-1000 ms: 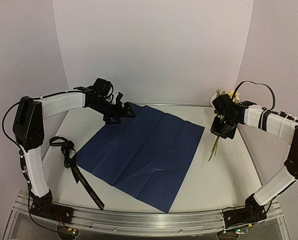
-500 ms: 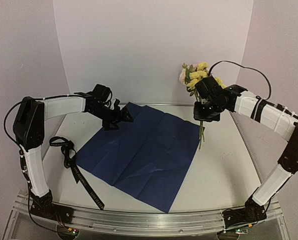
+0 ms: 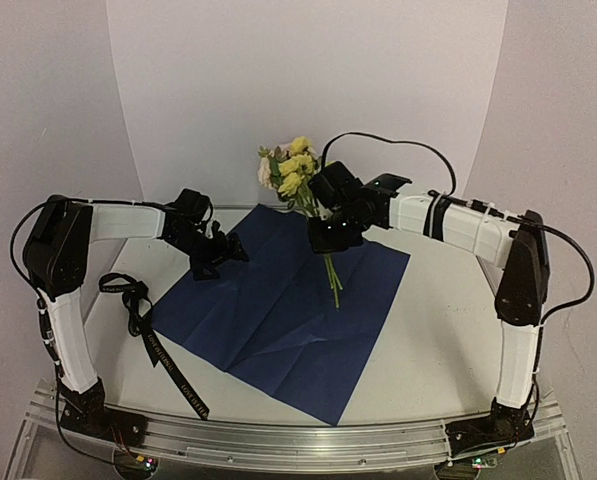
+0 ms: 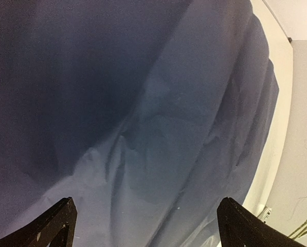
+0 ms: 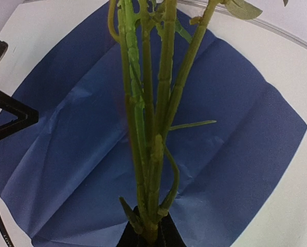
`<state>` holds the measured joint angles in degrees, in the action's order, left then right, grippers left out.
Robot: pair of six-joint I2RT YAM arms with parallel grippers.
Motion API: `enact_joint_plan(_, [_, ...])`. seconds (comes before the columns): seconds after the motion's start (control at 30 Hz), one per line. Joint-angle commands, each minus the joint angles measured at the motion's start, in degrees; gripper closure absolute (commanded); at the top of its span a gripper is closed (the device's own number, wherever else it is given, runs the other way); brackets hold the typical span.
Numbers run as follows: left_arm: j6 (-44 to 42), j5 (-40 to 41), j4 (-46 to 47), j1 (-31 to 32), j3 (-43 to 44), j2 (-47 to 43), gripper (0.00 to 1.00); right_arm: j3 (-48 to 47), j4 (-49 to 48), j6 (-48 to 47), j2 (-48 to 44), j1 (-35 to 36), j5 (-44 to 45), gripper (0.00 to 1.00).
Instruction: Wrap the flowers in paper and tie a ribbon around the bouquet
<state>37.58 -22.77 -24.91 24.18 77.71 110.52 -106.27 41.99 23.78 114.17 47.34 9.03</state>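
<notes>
Flowers point(image 3: 296, 175), a small bunch of yellow and pale pink blooms on long thin green stems, hang upright in the air over the far half of the paper point(image 3: 278, 310). The paper is a large thin creased sheet, lying flat with its dark navy face up on the white table point(image 3: 448, 330). I judge the bunch is held this way so the stems can be laid down across the sheet for wrapping, with the blooms past its far edge.

My right gripper point(image 3: 336, 235) has its jaws pressed together on the stems partway down. On the right wrist camera the green stalks point(image 5: 148, 128) rise straight out of the pinch point(image 5: 149, 234), and their lower ends dangle free above the navy sheet.

My left gripper point(image 3: 223, 250) sits low at the far-left corner of the paper with its jaws spread as wide as they go, holding nothing. Its own camera shows only rumpled navy sheet point(image 4: 143, 128) between the two black fingertips. I cannot tell whether they touch it; I read this as waiting to pin or lift that corner.

The narrow black ribbon point(image 3: 148, 330) with pale lettering lies untouched on the table, left of the paper.
</notes>
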Motion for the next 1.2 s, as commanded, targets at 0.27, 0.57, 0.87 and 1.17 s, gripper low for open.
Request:
enact_joint_plan(0.27, [-0.47,3.88,1.35,-1.92,-2.33,0.23,0.02,-6.36,-7.66,0.54,10.64,3.62,-2.95,1.0])
enact_joint_plan(0.57, [-1.6,3.92,0.83,-1.95,-0.78,1.79,0.02,1.26,-14.27,3.68,13.31,3.79,-1.92,1.0])
enact_joint_plan(0.87, [-2.21,3.13,0.53,-1.94,0.18,2.86,0.02,7.85,-14.19,8.8,13.67,4.42,-2.79,1.0])
enact_joint_plan(1.17, [-1.98,2.74,0.9,-1.86,0.41,3.4,0.02,20.66,-14.9,15.08,9.65,7.31,-0.88,1.0])
